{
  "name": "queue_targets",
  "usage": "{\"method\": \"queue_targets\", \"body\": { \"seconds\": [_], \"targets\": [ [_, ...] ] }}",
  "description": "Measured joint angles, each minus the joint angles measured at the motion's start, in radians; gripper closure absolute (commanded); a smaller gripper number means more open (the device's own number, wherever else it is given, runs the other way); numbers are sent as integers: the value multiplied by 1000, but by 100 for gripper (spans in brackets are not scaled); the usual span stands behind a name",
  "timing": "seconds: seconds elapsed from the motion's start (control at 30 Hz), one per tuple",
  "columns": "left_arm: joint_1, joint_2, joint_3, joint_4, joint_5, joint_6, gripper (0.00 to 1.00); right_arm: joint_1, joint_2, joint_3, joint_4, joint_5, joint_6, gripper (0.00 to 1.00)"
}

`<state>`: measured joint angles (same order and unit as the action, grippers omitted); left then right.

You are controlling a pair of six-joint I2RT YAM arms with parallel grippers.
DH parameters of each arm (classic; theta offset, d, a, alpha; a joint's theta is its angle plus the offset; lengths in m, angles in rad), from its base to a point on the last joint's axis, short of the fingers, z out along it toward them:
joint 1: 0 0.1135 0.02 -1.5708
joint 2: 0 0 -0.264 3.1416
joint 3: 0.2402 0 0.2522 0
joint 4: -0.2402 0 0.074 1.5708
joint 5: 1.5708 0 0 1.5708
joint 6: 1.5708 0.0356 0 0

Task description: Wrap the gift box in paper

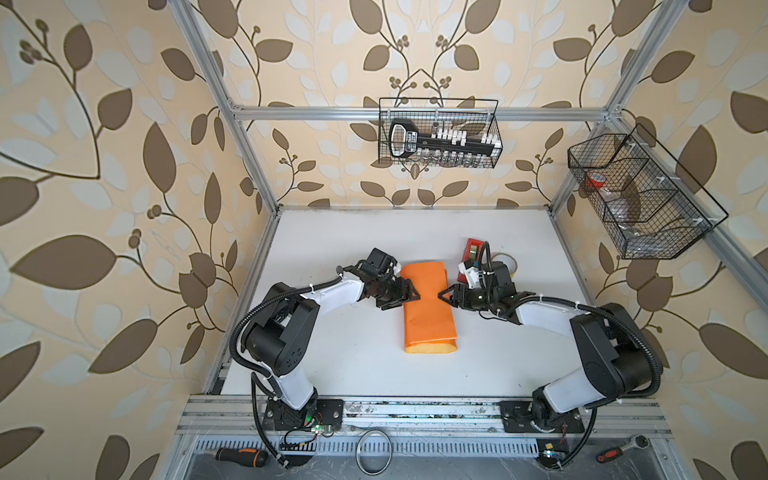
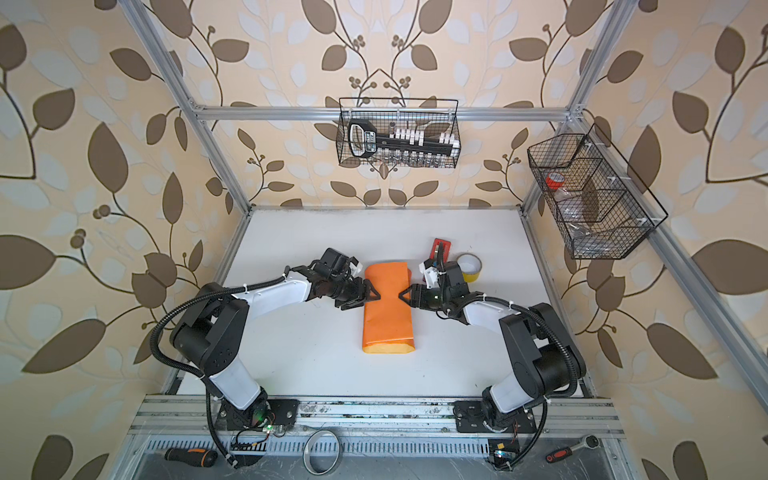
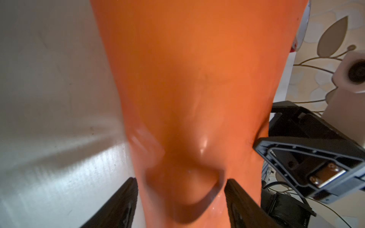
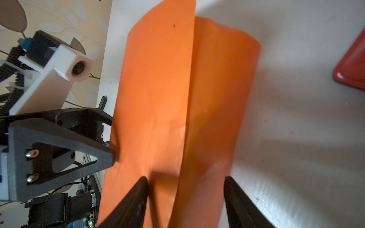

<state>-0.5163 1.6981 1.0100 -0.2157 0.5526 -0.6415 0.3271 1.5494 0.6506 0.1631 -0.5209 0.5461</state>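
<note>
The paper point(image 1: 428, 320) lies orange side out in the middle of the white table, folded into a long flat tube; its yellow-tan inside shows at the near end. The gift box is hidden. In both top views my left gripper point(image 1: 415, 296) touches the tube's left edge and my right gripper point(image 1: 442, 297) its right edge, and the paper point(image 2: 387, 320) looks pinched in between them. In the left wrist view the left gripper point(image 3: 180, 181) stands open over the paper point(image 3: 197, 79). The right gripper point(image 4: 185, 179) is open too, straddling the overlapping fold of the paper point(image 4: 158, 98).
A red tape dispenser point(image 1: 471, 251) and a yellow tape roll point(image 2: 470, 266) sit just behind the right arm. Wire baskets point(image 1: 440, 133) point(image 1: 640, 195) hang on the back and right walls. A screwdriver point(image 1: 243, 456), a metal ring point(image 1: 374, 453) and a ratchet point(image 1: 623, 451) lie along the front rail.
</note>
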Motion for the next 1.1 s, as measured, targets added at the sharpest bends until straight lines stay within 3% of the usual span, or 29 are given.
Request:
{"method": "queue_targets", "body": {
  "seconds": [0.47,0.7,0.87,1.1],
  "targets": [
    [3,33,9,-33,23,19,30,0,-5,-1,-9,0,0,39],
    [3,35,10,-35,21,42,31,-10,-31,18,-97,8,-11,28],
    [3,35,11,-35,16,60,31,-64,-107,46,-241,35,-26,24],
    [3,35,14,-39,13,73,32,-182,-223,146,-349,146,-49,27]
  ]
}}
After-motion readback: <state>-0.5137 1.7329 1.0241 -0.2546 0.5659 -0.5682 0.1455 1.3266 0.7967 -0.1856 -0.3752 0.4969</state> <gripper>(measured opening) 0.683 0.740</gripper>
